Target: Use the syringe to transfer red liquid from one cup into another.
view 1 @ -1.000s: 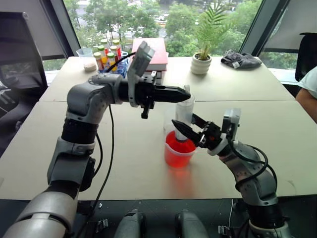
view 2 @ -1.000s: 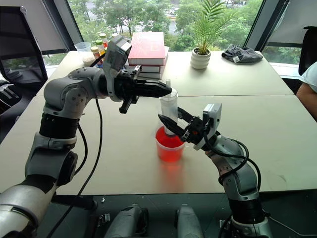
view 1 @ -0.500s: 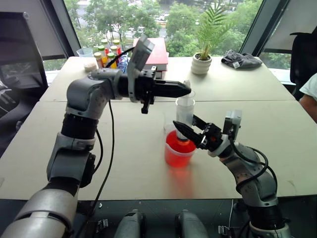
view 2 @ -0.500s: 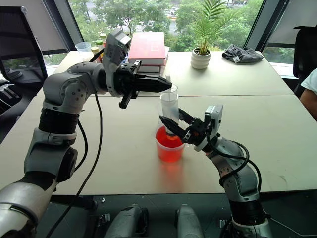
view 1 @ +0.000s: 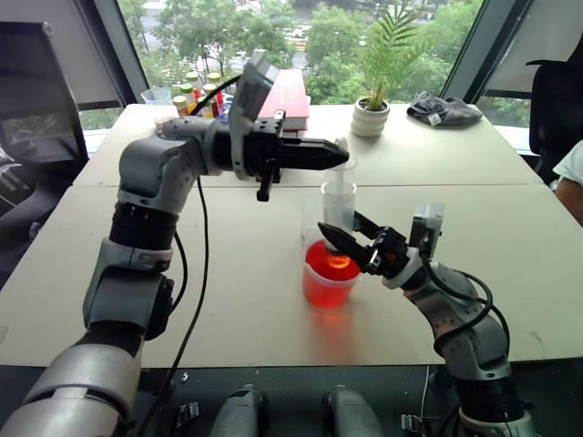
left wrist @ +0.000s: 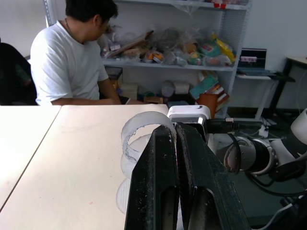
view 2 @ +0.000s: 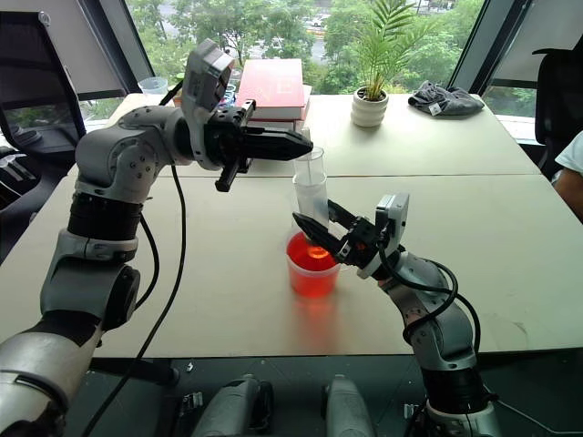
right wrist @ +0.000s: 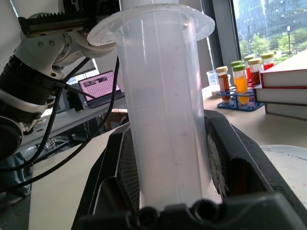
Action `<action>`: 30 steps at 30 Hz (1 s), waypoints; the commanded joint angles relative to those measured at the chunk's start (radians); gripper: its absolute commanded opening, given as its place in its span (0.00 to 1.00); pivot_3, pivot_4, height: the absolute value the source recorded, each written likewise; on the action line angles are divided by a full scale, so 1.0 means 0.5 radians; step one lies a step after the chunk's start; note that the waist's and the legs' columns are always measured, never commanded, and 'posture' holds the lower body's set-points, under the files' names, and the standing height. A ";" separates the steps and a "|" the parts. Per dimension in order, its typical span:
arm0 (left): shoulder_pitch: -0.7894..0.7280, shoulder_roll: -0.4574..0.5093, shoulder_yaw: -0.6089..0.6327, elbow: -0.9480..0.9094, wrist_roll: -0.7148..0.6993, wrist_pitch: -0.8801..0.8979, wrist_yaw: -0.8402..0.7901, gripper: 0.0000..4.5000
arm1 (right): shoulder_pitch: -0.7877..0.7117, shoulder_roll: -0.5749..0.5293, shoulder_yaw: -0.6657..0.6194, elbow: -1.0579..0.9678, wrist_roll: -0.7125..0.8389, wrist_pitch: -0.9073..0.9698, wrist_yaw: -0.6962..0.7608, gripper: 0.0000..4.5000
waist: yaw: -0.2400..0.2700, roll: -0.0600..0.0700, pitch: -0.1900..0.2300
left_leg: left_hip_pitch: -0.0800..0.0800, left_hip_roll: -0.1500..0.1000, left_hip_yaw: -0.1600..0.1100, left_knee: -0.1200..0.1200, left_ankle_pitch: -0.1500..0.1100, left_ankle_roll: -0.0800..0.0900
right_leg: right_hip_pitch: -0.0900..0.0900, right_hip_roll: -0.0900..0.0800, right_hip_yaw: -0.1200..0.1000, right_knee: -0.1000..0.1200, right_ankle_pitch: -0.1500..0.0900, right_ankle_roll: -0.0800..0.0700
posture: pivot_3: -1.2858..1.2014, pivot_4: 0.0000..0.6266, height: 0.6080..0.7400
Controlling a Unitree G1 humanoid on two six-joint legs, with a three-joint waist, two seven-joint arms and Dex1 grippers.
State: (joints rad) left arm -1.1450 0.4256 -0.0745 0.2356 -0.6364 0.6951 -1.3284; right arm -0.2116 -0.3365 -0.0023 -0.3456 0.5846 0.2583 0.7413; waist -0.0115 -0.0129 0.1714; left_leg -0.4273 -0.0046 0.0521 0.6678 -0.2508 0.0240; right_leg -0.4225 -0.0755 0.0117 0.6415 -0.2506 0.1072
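My right gripper [view 2: 319,229] clamps the smooth, clear plastic barrel of the syringe [right wrist: 165,115], upright over the squat red cup [view 1: 329,273]. My left gripper [view 1: 335,157], black fingers pressed together, pinches the white plunger top. A slim clear cup [view 1: 311,223] stands just behind.

The left arm reaches across, its left gripper [view 1: 339,156] level with its fingers pressed together, above and just behind the right one. The right arm bends up from below, its right gripper [view 1: 344,238] angled upward, fingers [right wrist: 120,177] clamped on the syringe [right wrist: 163,115] barrel.
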 commanded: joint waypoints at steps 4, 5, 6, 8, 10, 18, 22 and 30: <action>-0.091 0.047 0.132 -0.085 -0.045 -0.031 0.040 0.07 | -0.034 -0.027 0.033 -0.057 -0.001 0.029 0.022 0.35 | 0.000 0.000 0.000 | 0.000 0.000 0.000 0.000 0.000 0.000 | 0.000 0.000 0.000 0.000 0.000 0.000 | 0.52 0.24 1.00; -0.085 0.048 0.127 -0.091 -0.050 -0.019 0.039 0.14 | -0.049 -0.026 0.026 -0.065 0.002 0.031 0.015 0.35 | -0.001 0.000 0.000 | 0.000 0.000 0.000 0.000 0.000 0.000 | 0.000 0.000 0.000 0.001 0.000 0.000 | 0.52 0.24 1.00; -0.076 0.049 0.123 -0.098 -0.052 -0.012 0.039 0.21 | -0.063 -0.025 0.017 -0.073 0.007 0.035 0.007 0.35 | -0.001 0.000 0.000 | 0.000 0.000 0.000 0.000 0.000 0.000 | 0.000 0.000 0.000 0.001 0.000 0.000 | 0.52 0.24 1.00; -0.058 0.051 0.116 -0.112 -0.056 0.006 0.040 0.42 | -0.091 -0.023 0.000 -0.093 0.021 0.048 -0.011 0.35 | 0.001 0.000 0.000 | 0.000 0.000 0.000 0.000 0.000 0.000 | 0.000 0.000 0.000 0.001 0.000 0.000 | 0.52 0.24 1.00; -0.031 0.056 0.107 -0.130 -0.051 0.011 0.044 0.64 | -0.114 -0.025 -0.013 -0.113 0.034 0.066 -0.025 0.35 | 0.002 0.000 0.000 | 0.000 0.000 0.000 0.000 0.000 0.000 | 0.000 0.000 0.000 0.001 0.000 0.000 | 0.52 0.24 1.00; 0.081 0.150 0.126 -0.209 -0.033 0.026 0.070 1.00 | -0.166 -0.059 -0.068 -0.193 0.095 0.139 -0.061 0.35 | -0.005 0.000 0.000 | 0.001 0.000 0.000 0.000 0.000 0.000 | -0.001 0.000 0.001 0.003 0.000 0.000 | 0.52 0.24 1.00; 0.146 0.252 0.180 -0.225 -0.044 0.056 0.119 1.00 | -0.167 -0.085 -0.092 -0.251 0.142 0.184 -0.079 0.35 | -0.005 0.000 0.000 | 0.001 0.000 0.000 0.000 0.000 0.000 | -0.003 0.000 0.002 0.007 -0.001 0.000 | 0.52 0.24 1.00; 0.235 0.388 0.266 -0.219 -0.027 0.059 0.218 1.00 | -0.383 -0.101 -0.165 -0.258 0.296 0.308 -0.144 0.35 | 0.001 0.000 0.000 | 0.001 0.000 0.001 0.002 0.000 -0.001 | -0.002 -0.001 0.002 0.008 -0.001 0.001 | 0.52 0.24 1.00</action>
State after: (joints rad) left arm -1.0170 0.6078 0.0256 0.1457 -0.6481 0.7350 -1.2305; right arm -0.3587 -0.3799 -0.0534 -0.4394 0.6954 0.4122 0.6769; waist -0.0110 -0.0130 0.1715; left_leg -0.4266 -0.0047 0.0524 0.6688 -0.2506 0.0237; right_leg -0.4236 -0.0759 0.0128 0.6455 -0.2510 0.1074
